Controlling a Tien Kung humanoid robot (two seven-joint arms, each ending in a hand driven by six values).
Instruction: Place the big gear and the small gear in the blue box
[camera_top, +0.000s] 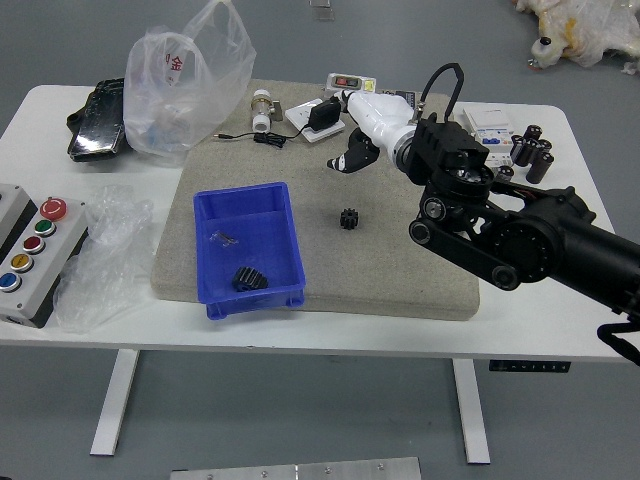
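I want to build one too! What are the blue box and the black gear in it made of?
The blue box looks like smooth plastic: one even color, thin walls. The black gear looks dull and ridged, maybe plastic, though I can't rule out metal.

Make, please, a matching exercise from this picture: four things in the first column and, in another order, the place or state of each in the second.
Column 1
1. Big gear
2. Small gear
3. Robot's right hand
4. Top round button

Column 2
A. Red, at the left end of the table
B. On the mat, to the right of the blue box
C. Inside the blue box, near its front wall
D. Above the back part of the mat, fingers spread, holding nothing

Right pairs: 1-C, 2-B, 3-D, 4-A
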